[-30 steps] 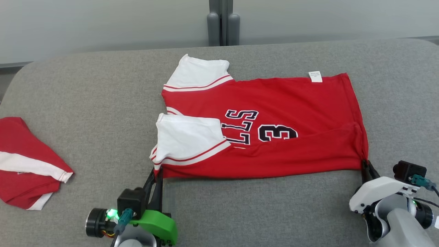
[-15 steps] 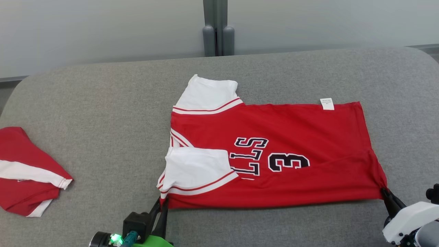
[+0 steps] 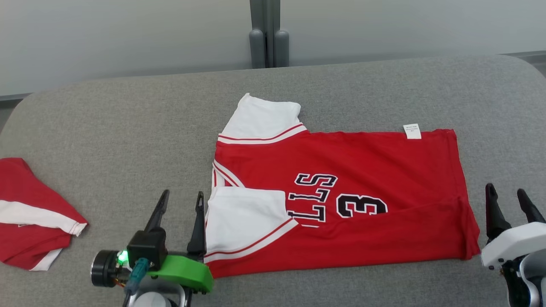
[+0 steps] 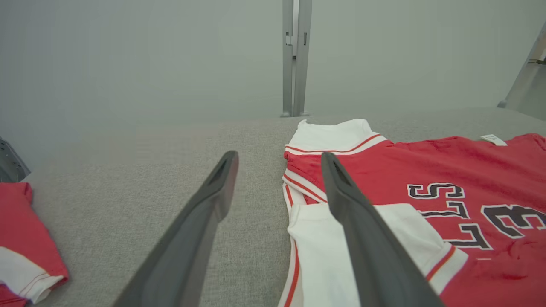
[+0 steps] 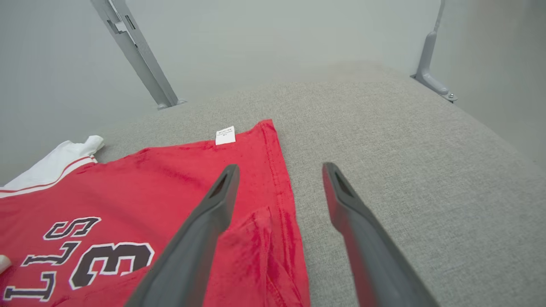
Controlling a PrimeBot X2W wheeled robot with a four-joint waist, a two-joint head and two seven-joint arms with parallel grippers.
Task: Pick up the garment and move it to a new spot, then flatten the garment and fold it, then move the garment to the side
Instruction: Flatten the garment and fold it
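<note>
The garment [image 3: 341, 200], a red jersey with white sleeves, lies flat near the middle of the grey padded surface [image 3: 128, 128], collar end toward my left and hem toward my right. Its near side is folded over onto the body, so the near sleeve [image 3: 245, 217] rests on the lettering, while the far sleeve [image 3: 264, 117] sticks out past the far edge.

My left gripper [image 3: 182, 195] stands spread just beside the near sleeve, and my right gripper [image 3: 506, 190] stands spread just off the hem's near corner. Neither holds any cloth.

I judge the folding half made: the far side wants bringing over to match. To do it well I should reach both arms to the far edge, pinching the far shoulder with the left and the far hem corner, by the white tag [image 3: 412, 130], with the right. Then I should lift low and draw both ends toward me evenly, so the edges line up and the folded near side does not drag. The puckered cloth at the hem's near corner may need smoothing.

The sleeve hides part of the lettering, and I cannot see how the layers sit beneath. Whether my left gripper's inner finger touches the sleeve, I cannot tell. A second red garment [image 3: 30, 213], well apart at far left, is cut off by the edge of the head view.
</note>
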